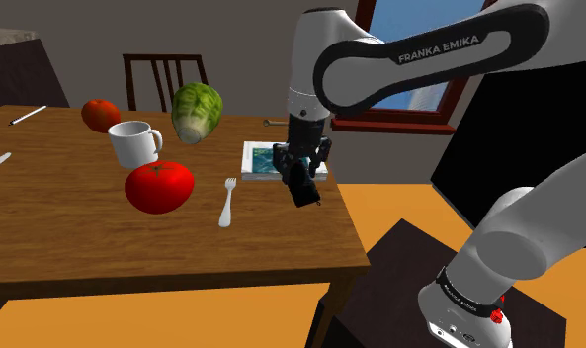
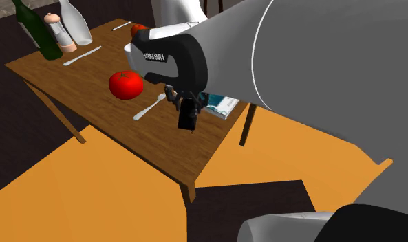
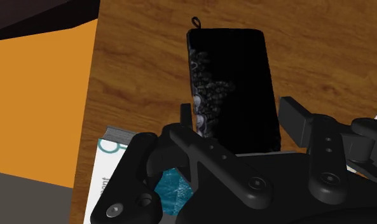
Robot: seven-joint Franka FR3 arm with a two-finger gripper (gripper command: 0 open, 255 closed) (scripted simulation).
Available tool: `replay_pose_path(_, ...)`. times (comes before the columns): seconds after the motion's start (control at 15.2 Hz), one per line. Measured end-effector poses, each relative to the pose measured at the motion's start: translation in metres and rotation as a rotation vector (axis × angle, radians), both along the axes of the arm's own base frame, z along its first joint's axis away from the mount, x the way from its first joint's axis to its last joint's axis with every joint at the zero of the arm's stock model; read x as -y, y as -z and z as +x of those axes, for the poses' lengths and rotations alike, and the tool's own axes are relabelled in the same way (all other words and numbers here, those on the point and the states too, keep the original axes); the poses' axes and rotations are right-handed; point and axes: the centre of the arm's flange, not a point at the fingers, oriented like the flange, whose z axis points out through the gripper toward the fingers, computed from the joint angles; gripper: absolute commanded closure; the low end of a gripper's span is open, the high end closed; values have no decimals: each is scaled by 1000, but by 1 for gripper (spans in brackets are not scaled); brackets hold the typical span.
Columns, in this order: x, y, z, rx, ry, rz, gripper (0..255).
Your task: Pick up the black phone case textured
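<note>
The black phone case (image 1: 303, 187) (image 2: 188, 115) (image 3: 234, 89) has a bumpy textured patch on one side and a small loop at its far end. My black gripper (image 1: 299, 172) (image 2: 187, 103) (image 3: 241, 124) is shut on its upper end. The case hangs on end under the hand, over the wooden table (image 1: 132, 247) (image 2: 161, 144), close to the table corner at the shoulder view's right. In the wrist view the fingers (image 3: 295, 121) clasp it from both sides and the wood shows behind it.
A white-edged book (image 1: 260, 158) (image 2: 224, 105) (image 3: 110, 172) lies just behind the hand. A fork (image 1: 226, 203) (image 2: 148, 108), a big tomato (image 1: 159, 186) (image 2: 125, 84), a white mug (image 1: 134, 143), a lettuce (image 1: 197, 111) and a second tomato (image 1: 100, 114) stand further along. Bottles (image 2: 40, 31) occupy the far corner.
</note>
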Motion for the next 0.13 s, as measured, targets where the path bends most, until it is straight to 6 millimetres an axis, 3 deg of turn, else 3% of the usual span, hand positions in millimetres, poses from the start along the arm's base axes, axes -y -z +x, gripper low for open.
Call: replay_pose_path(0.13,0,-8,0,0,0,0,255)
